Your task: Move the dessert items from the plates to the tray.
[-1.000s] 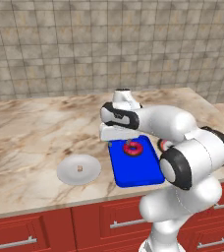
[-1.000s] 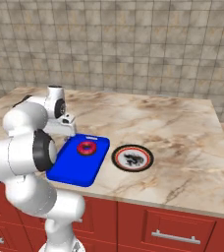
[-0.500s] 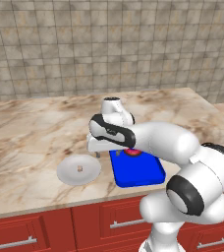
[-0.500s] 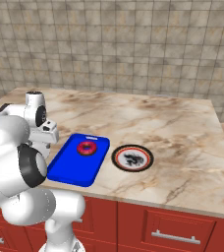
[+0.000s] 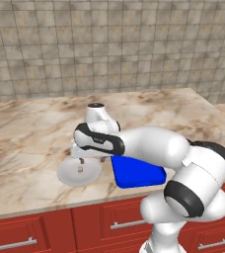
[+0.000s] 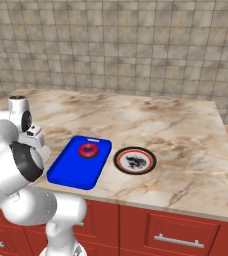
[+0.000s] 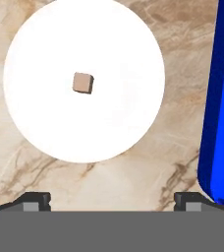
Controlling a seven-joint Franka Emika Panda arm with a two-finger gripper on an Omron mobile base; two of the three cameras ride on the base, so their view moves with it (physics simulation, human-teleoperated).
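My gripper [image 7: 113,201] hangs open above the plain light grey plate [image 7: 124,108], its two fingertips far apart with nothing between them. A tiny tan-brown morsel [image 7: 82,82] lies near the middle of that plate. From the left base camera the gripper [image 5: 87,159] hovers over the same plate [image 5: 67,175], left of the blue tray [image 5: 139,174]. The red-pink doughnut [image 6: 88,150] rests in the tray [image 6: 73,170] near its far end. The red-and-black rimmed plate [image 6: 134,160] sits just right of the tray, with only dark marks on it.
Everything stands on a marble counter [image 6: 176,130] backed by a tiled wall. The tray's edge [image 7: 221,98] lies close to the grey plate on the right of the hand view. Red cabinet fronts [image 6: 161,230] run below the counter's front edge.
The arm has swung left from above the tray to above the light grey plate. The jaws stayed open. The doughnut has stayed in the tray.
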